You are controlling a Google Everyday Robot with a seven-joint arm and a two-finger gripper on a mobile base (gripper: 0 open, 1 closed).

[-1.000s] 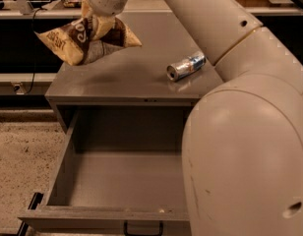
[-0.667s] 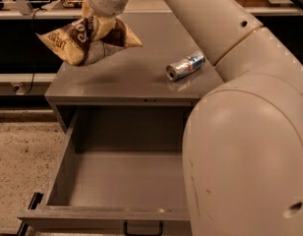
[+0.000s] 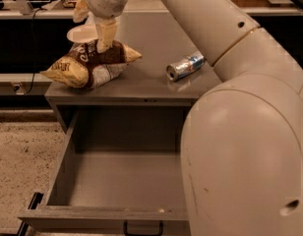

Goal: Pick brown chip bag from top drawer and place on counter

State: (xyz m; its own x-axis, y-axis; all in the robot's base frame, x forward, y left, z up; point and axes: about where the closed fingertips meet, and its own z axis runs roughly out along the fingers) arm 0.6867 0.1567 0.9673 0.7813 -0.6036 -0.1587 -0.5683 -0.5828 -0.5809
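Observation:
The brown chip bag (image 3: 90, 65) lies on the counter (image 3: 151, 85) at its front left corner, its tan end hanging over the left edge. My gripper (image 3: 92, 32) is just above the bag with its fingers spread apart; one finger (image 3: 106, 33) points down toward the top of the bag. The top drawer (image 3: 119, 178) below the counter is pulled fully out and nothing shows inside it. Its black handle (image 3: 142, 228) is at the bottom edge.
A small silver-blue can (image 3: 185, 66) lies on its side on the right part of the counter. My large pale arm (image 3: 240, 132) covers the right side of the drawer and counter. A long pale shelf (image 3: 38, 14) runs behind. Speckled floor (image 3: 23, 156) is at left.
The chip bag has come down from a raised, gripped position onto the counter's front left corner. The gripper's fingers have spread apart above it.

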